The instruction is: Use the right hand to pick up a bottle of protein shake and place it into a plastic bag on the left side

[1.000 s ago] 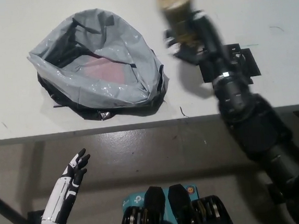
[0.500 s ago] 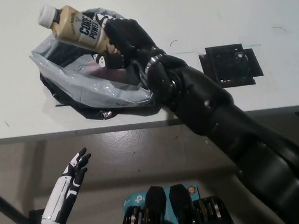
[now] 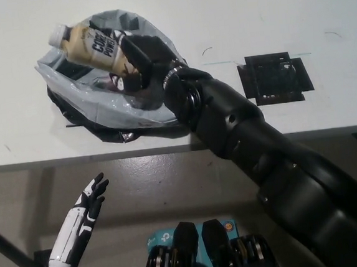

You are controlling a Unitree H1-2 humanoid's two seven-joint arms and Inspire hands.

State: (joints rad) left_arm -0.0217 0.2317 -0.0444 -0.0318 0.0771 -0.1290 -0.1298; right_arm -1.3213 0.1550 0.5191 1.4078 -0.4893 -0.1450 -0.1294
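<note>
The tan protein shake bottle (image 3: 90, 44) with a white cap lies tilted, cap toward the upper left, over the mouth of the grey plastic bag (image 3: 79, 104). My black right hand (image 3: 142, 57) is shut on the bottle's lower end, and its arm stretches across the table from the bottom right. The bag sits open on the white table (image 3: 280, 12), and the arm hides its right side. My white left hand (image 3: 90, 200) rests below the table edge at the lower left, fingers apart, holding nothing.
A black square mat (image 3: 275, 77) lies flat on the table to the right of the arm. The table's front edge (image 3: 74, 159) runs across the picture, with grey floor below it.
The right hand has lowered the bottle a little toward the bag's mouth. The left hand has stayed where it was.
</note>
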